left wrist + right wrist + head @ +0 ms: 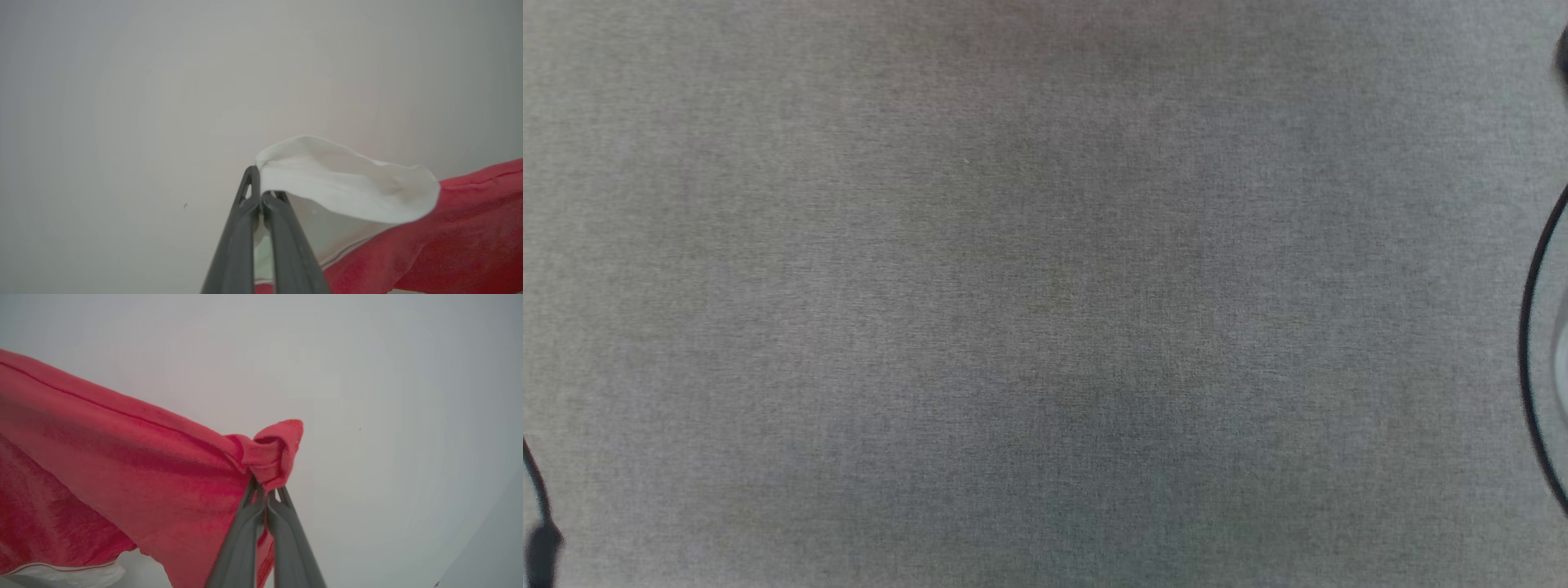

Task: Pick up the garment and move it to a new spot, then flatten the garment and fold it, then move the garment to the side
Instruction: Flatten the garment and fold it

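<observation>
One garment (122, 469), red with a white panel (347, 183) and thin striped trim, held up between two grippers against a plain pale backdrop.
Left gripper (259, 192): jaws closed on a fold of the white panel's edge, which curls over the tips.
Right gripper (265, 490): jaws closed on a bunched red corner; a stitched hem runs up to the grip and loose cloth hangs below.
One grey woven surface (1045, 294), open room across its whole span.
Two dark cables at its margins: left cable (535, 490), right cable (1531, 327).
</observation>
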